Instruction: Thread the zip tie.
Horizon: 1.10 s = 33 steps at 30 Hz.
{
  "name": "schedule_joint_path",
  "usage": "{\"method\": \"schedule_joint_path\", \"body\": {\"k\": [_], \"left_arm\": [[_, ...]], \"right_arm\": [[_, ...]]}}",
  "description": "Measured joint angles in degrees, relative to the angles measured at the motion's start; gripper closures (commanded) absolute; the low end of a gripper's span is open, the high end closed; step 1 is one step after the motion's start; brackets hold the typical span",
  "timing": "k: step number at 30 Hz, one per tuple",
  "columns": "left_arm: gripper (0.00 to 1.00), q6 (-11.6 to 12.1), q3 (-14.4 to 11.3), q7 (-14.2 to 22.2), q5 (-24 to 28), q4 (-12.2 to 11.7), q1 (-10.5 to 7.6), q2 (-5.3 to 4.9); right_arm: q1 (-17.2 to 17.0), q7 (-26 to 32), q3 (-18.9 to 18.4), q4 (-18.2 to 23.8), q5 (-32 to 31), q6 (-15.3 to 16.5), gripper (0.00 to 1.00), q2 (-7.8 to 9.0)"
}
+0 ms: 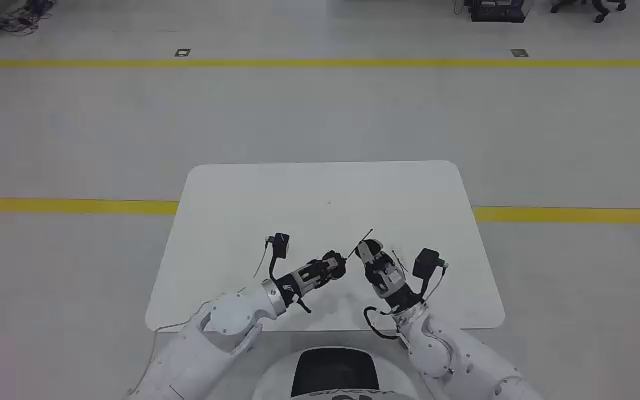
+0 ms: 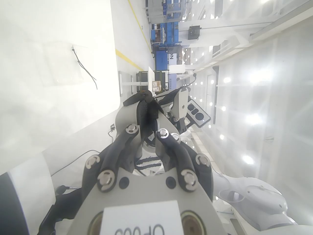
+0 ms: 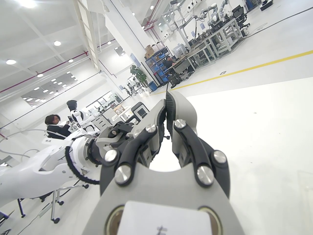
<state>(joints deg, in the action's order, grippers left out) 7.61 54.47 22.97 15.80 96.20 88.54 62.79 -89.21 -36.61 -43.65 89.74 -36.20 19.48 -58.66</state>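
Closest in, the two arms hang over the near edge of the table (image 1: 300, 190), their tips almost meeting. The right gripper (image 1: 366, 250) has its jaws pressed tight on the zip tie (image 1: 364, 238). The thin black strip is pinched between the pads, and its free end pokes out past the fingertips, slanting away from the robot above the tabletop. The left gripper (image 1: 336, 266) sits just beside it, pointing at it. Its pads look closed together, and I cannot tell whether any part of the tie is caught between them.

From the left wrist a thin dark line (image 2: 84, 68) and its shadow cross the white surface over a faint clear sheet (image 2: 53, 74). Whether that is the same tie I can't say.

Each wrist carries a white label (image 2: 141, 218) with dark print. The frame edge cuts it off and it can't be read properly.

The table is plain white with rounded corners. Beyond it a pale glossy floor (image 1: 300, 110) is striped with yellow lines (image 1: 90, 206). Farther back are shelves of blue bins (image 3: 156, 64), a potted plant (image 3: 138, 73) and workbenches (image 3: 210, 40) with other robot arms. Overhead, round ceiling lights (image 3: 24, 1) hang among white beams.
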Motion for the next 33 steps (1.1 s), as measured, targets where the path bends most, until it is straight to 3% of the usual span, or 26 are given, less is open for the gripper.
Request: {"method": "schedule_joint_path", "body": {"k": [33], "left_arm": [[1.0, 0.0, 0.0, 0.0, 0.0, 0.0, 0.0, 0.0]], "right_arm": [[-0.6, -0.9, -0.3, 0.4, -1.1, 0.0, 1.0, 0.08]]}}
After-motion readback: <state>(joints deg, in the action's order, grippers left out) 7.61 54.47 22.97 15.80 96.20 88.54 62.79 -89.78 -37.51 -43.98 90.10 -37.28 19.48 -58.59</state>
